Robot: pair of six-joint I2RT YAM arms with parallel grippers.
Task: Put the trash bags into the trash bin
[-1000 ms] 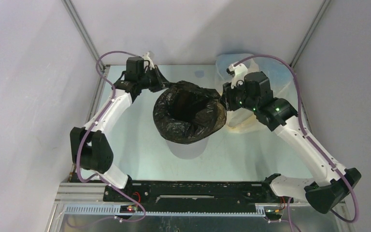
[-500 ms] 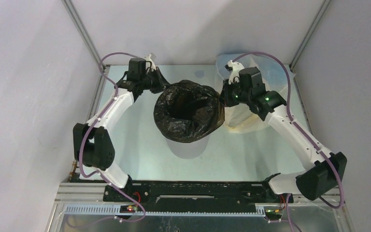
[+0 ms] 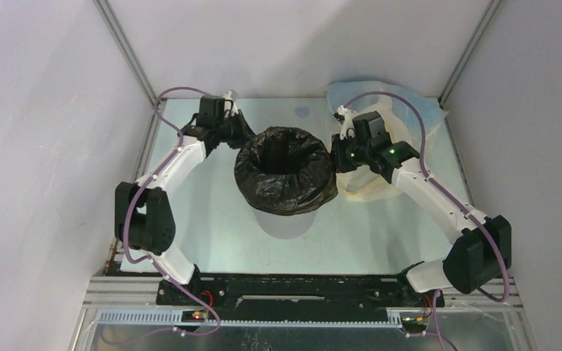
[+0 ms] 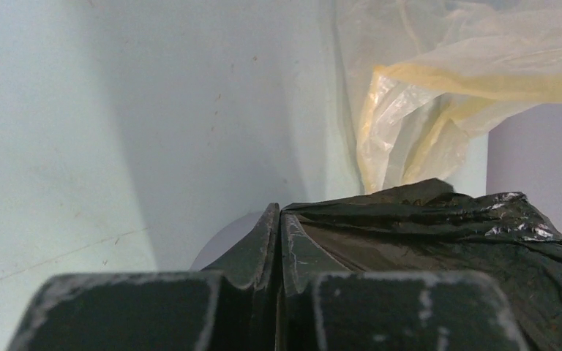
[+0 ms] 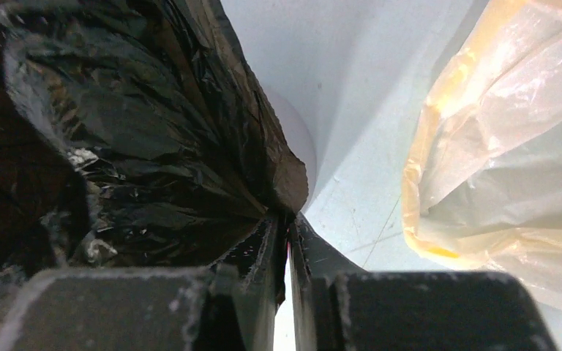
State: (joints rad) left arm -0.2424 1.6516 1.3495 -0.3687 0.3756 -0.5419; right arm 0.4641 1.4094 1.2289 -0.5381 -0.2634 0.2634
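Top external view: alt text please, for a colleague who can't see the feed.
A black trash bag is spread open over the grey bin at table centre, its rim pinched on opposite sides by the left gripper and right gripper. A translucent yellowish bag lies partly under the right arm.

One black trash bag [image 3: 285, 179], one pale grey trash bin [image 3: 287, 221] and one translucent yellowish plastic bag [image 4: 439, 80] make three things on one table [image 3: 197, 219]. There are two arms, each with one end effector: the left end effector [image 4: 279, 219] and the right end effector [image 5: 287, 223].
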